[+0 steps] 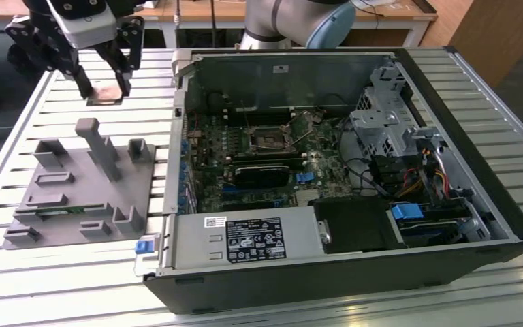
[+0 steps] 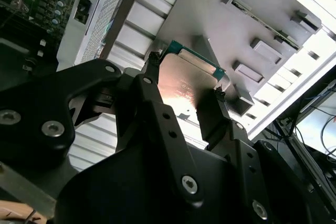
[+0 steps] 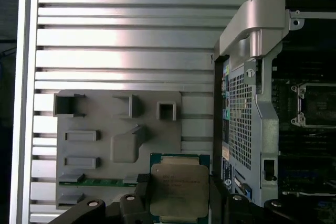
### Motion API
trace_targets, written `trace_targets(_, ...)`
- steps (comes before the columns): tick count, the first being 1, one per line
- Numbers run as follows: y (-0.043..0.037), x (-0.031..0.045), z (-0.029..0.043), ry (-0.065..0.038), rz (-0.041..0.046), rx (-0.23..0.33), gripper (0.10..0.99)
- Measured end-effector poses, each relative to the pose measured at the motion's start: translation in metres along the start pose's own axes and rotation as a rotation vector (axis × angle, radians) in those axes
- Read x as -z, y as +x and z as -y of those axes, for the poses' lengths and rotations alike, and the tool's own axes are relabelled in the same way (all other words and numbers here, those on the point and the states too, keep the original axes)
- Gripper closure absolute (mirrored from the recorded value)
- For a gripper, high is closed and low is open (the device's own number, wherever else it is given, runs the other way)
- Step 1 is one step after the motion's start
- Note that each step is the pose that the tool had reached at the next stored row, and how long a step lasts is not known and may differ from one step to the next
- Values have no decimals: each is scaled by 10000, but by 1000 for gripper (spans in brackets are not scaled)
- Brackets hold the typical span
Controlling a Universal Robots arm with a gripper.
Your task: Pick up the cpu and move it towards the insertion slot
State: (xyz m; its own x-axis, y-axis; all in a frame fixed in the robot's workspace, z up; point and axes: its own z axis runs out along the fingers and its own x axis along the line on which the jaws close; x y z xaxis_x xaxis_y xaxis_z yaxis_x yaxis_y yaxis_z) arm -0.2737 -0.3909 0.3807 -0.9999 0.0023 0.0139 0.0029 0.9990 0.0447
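Gripper (image 1: 103, 87) up high at the exterior view's left, and we have the cpu (image 1: 105, 95) pinched between its two black fingers, clear of the slatted metal table (image 1: 25, 286). In the first wrist view the cpu (image 3: 179, 189) shows its silvery lid face-on, green edge around it, one finger on each of two opposite sides. In the second wrist view we see the chip (image 2: 185, 81) from the other side (a warm glare washes over it), clamped flat between the fingertips (image 2: 152, 61).

Below the gripper sits the grey tray (image 1: 80, 187) with its upright pegs and pockets, and a narrow green memory stick (image 3: 97, 182) lies in one tray slot. Beside the tray, toward the exterior view's right, lies the open computer case (image 1: 353, 272), its raised metal side wall (image 3: 252, 77) standing between the chip and the board. The insertion slot (image 1: 268, 137) sits well apart from the cpu, on the green motherboard (image 1: 243, 197); a black rectangular block (image 1: 259, 176) lies just beside it.

The chip is square, so we call no long axis; its flat faces hang roughly level with the table.
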Motion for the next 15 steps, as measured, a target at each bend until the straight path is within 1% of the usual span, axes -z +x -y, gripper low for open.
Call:
trace_targets(5,-56,-8,-29,-3,9,-193,553)
trace_targets(8,-77,-10,-54,-3,9,-207,553)
trace_targets(15,-157,-10,-72,-3,9,-208,553)
